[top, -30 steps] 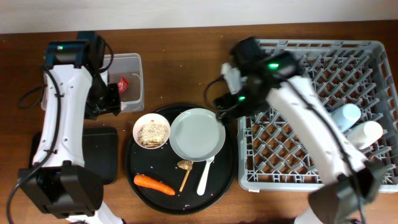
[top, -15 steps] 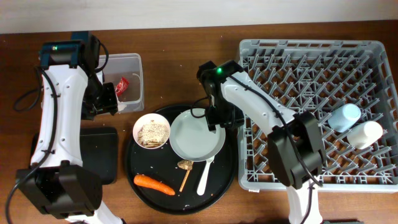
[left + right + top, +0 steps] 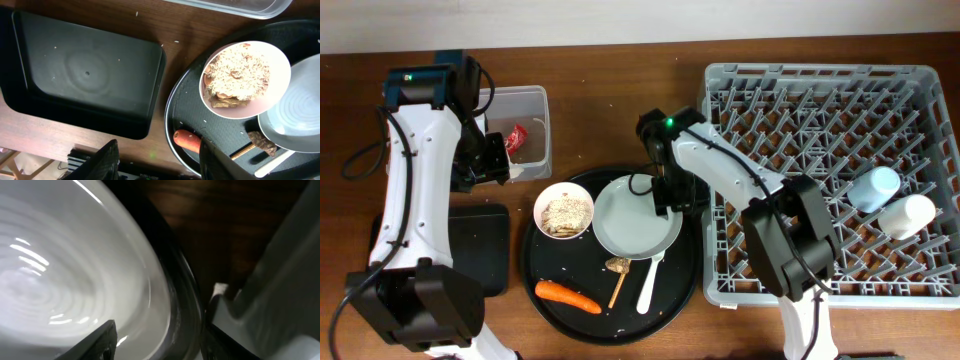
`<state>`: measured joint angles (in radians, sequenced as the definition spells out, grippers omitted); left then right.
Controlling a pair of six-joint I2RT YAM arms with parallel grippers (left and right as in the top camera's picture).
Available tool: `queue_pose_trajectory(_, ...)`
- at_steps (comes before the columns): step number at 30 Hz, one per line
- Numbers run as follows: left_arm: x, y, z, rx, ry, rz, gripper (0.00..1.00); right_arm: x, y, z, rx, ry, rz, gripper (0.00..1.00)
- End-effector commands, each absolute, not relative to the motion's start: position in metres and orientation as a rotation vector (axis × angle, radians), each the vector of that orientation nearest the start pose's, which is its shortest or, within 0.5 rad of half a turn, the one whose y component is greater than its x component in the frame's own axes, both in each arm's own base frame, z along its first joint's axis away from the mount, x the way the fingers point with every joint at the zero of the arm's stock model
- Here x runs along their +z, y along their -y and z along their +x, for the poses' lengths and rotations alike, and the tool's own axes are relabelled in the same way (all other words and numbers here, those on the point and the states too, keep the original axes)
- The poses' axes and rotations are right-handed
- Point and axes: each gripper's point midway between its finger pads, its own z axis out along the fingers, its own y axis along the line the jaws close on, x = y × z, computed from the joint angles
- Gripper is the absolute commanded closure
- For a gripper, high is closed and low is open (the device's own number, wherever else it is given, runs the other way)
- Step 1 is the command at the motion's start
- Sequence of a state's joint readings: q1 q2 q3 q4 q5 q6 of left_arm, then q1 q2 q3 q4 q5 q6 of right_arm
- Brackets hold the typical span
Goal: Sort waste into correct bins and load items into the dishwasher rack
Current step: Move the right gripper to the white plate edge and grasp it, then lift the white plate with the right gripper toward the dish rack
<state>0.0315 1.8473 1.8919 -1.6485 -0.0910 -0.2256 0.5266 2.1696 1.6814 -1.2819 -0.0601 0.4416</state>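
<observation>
Right gripper [image 3: 157, 339] sits low at the pale round plate's [image 3: 638, 215] upper-right rim, fingers spread either side of the edge, nothing pinched yet. The plate lies on the round black tray [image 3: 545, 300], just beside the dishwasher rack [image 3: 800, 120]. This looks like the plate-loading step. Next it needs a firm pinch, then a lift clear.

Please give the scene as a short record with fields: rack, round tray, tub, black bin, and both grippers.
rack: holds light-blue cup and white cup, right side
round tray: bowl of grainy scraps, plate, carrot, brown lump, stick, white utensil
clear tub: holds red wrapper
black bin: left of round tray
left gripper: open, empty, beside clear tub
right gripper: open, at plate's upper right rim
</observation>
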Motion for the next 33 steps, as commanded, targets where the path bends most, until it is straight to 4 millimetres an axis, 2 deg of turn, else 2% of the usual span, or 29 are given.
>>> queue_pose_trajectory(1,0.2,-0.028,0.325,0.161,-3.107,-0.418,0.49,0.01,-0.186,0.297,-0.137,-3.374,-0.119,0.43)
queue_pose_trajectory(3,0.2,-0.028,0.325,0.161,-3.107,-0.419,0.49,0.005,-0.185,0.295,-0.139,-3.377,-0.12,0.44)
queue_pose_trajectory(5,0.2,-0.028,0.325,0.161,-3.107,-0.418,0.49,0.005,-0.185,0.295,-0.14,-3.377,-0.12,0.52)
queue_pose_trajectory(8,0.2,-0.028,0.326,0.159,-3.104,-0.418,0.49,0.007,-0.185,0.296,-0.137,-3.374,-0.116,0.55)
queue_pose_trajectory(12,0.2,-0.028,0.326,0.16,-3.104,-0.418,0.49,0.013,-0.186,0.3,-0.141,-3.362,-0.112,0.55)
queue_pose_trajectory(18,0.2,-0.028,0.326,0.159,-3.104,-0.418,0.49,0.035,-0.185,0.31,-0.166,-3.319,-0.08,0.55)
queue_pose_trajectory(27,0.2,-0.028,0.327,0.159,-3.101,-0.418,0.48,0.037,-0.2,0.296,-0.026,-3.393,-0.067,0.55)
queue_pose_trajectory(33,0.2,-0.028,0.327,0.159,-3.101,-0.418,0.49,0.032,-0.213,0.293,-0.004,-3.386,-0.117,0.55)
